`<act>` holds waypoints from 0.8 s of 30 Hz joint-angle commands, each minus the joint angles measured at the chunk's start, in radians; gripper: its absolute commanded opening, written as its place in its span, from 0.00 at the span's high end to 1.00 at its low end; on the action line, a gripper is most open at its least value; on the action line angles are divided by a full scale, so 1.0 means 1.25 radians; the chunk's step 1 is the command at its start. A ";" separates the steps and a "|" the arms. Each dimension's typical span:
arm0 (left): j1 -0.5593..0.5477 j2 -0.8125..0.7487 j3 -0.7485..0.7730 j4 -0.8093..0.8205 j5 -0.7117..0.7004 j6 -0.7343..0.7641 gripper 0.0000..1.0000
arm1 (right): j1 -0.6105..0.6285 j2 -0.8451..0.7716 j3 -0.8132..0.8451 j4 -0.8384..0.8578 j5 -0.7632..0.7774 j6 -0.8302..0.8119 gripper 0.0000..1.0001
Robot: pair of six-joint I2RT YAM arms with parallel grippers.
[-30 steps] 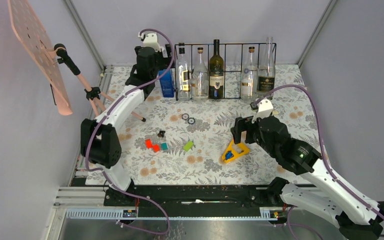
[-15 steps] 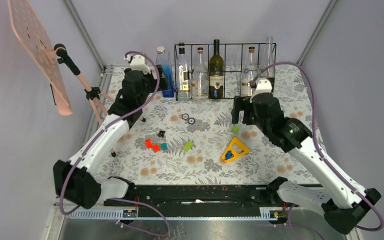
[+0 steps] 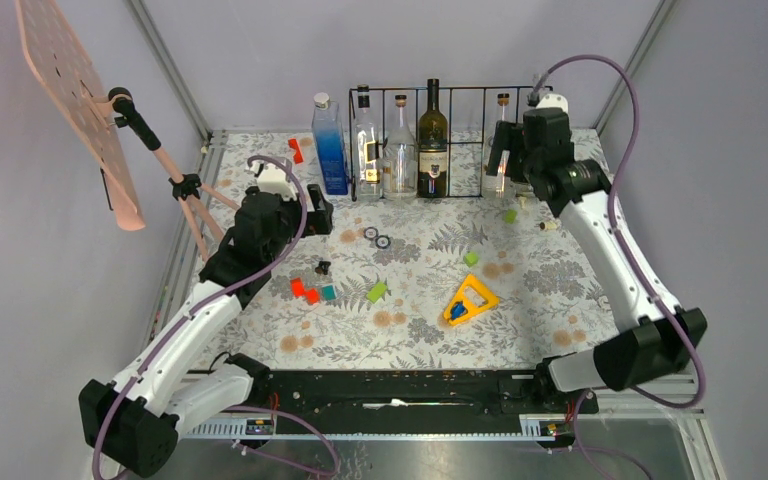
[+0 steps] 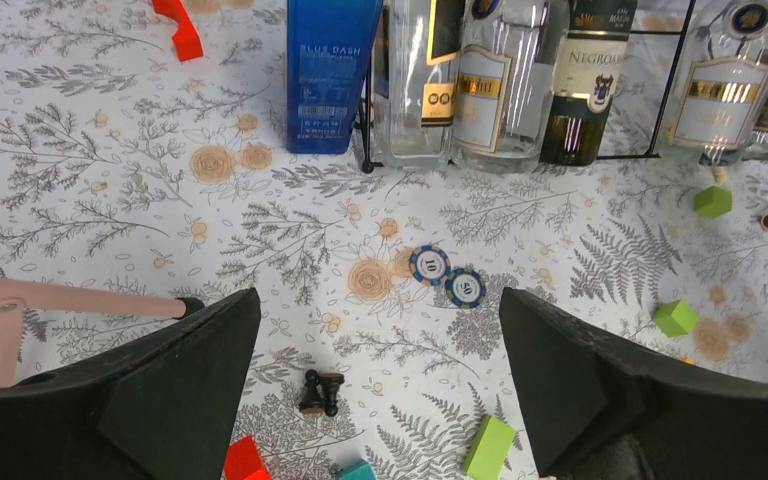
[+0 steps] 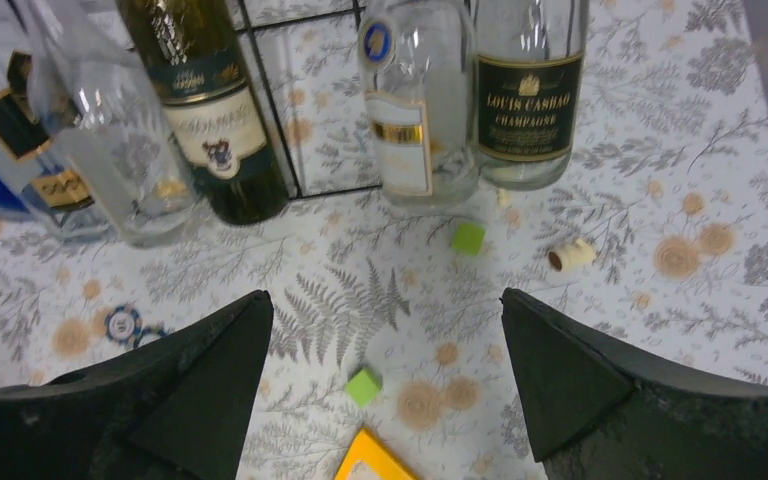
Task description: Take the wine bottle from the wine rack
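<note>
The black wire wine rack (image 3: pixel 460 92) stands at the back of the table. In it are two clear bottles, a dark green wine bottle (image 3: pixel 432 140) and two more clear bottles at the right end. The dark bottle also shows in the left wrist view (image 4: pixel 585 90) and the right wrist view (image 5: pixel 215 120). A blue bottle (image 3: pixel 330 145) stands outside the rack's left end. My right gripper (image 3: pixel 516 165) hangs open and empty in front of the rack's right end (image 5: pixel 387 297). My left gripper (image 3: pixel 312 212) is open and empty over the table, short of the rack (image 4: pixel 378 295).
A pink tripod (image 3: pixel 175 185) with a pegboard stands at the left. Two poker chips (image 3: pixel 377 237), chess pieces (image 3: pixel 323 267), red, teal and green blocks, a yellow triangle (image 3: pixel 470 300) and a cork (image 3: pixel 548 225) lie scattered on the floral cloth.
My left gripper drew back from the blue bottle beside the rack toward the near side. My right gripper moved from mid-table up to the rack's right end.
</note>
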 commanded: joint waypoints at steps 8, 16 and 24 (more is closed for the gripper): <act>-0.011 -0.046 -0.020 -0.008 0.013 0.039 0.02 | -0.096 0.297 0.322 0.055 -0.073 -0.141 0.19; -0.011 -0.048 -0.018 -0.008 0.035 0.042 0.02 | -0.138 0.510 0.561 0.008 -0.159 -0.145 0.26; -0.011 -0.045 -0.017 -0.010 0.041 0.049 0.02 | -0.151 0.662 0.740 -0.028 -0.159 -0.139 0.30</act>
